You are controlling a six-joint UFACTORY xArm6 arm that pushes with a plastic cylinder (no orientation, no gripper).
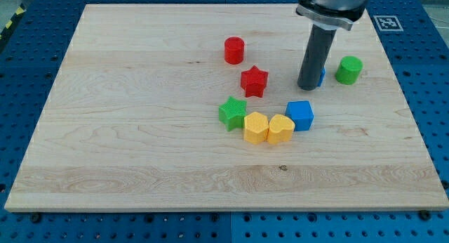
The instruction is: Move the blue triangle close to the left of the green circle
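One blue triangle (321,76) peeks out behind my tip (309,87), touching it.

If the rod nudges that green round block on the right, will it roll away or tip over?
The green circle stands on its flat end, so it would probably slide, not roll. It looks squat, so tipping seems unlikely. Being small, it is likely light and may skid easily on the smooth wooden board.

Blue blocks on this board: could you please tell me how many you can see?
2. A blue cube lies right of the yellow heart. A blue sliver, mostly hidden behind my tip, lies just left of the green circle; its shape cannot be made out.
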